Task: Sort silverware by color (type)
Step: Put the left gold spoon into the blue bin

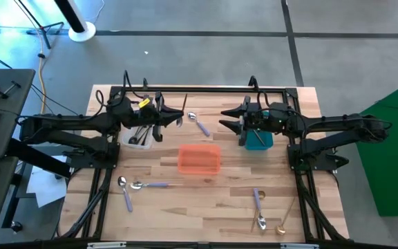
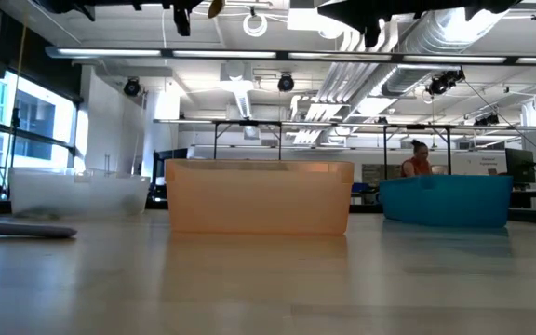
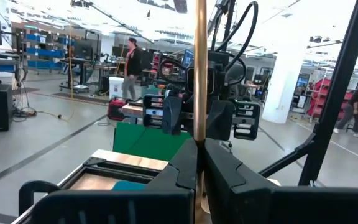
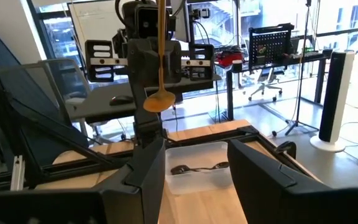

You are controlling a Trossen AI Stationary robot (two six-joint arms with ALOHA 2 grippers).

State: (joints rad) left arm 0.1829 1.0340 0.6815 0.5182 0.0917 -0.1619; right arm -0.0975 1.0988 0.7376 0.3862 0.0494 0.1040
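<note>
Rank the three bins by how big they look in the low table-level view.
1. Orange bin, largest.
2. Clear bin and teal bin look about alike, so I won't rank them. The orange one may simply stand nearer this camera, so true sizes stay unsure.

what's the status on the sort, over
Left gripper shut on gold spoon, held high near clear bin. Right gripper open, empty, over teal bin. Nothing in the way.

A robotics lab: exposed ceiling ducts (image 2: pixel 435 37), workbenches (image 2: pixel 249 130), equipment racks (image 3: pixel 45 46).
</note>
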